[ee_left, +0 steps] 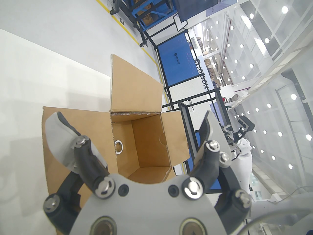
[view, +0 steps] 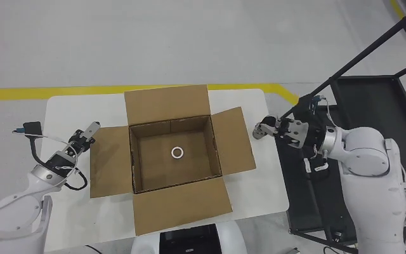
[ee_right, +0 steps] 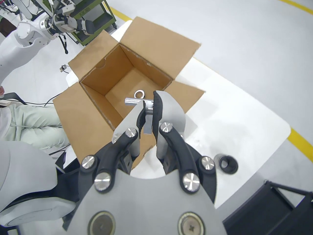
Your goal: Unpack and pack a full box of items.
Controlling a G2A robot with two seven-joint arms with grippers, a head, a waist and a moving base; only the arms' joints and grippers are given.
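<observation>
Where the right tool [ee_right: 148,100] pinches, a metal part [ee_right: 132,100] sits clamped.

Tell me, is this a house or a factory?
Most likely a factory or warehouse hall, not a house. There's a yellow line painted on a wide grey floor, blue storage racks stand off to the side, and rows of lights hang high overhead.

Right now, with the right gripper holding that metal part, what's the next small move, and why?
Likely lower the right gripper to set the metal part on the table beside the black cylinder: it's clamped outside the box, where one ring lies.
</observation>
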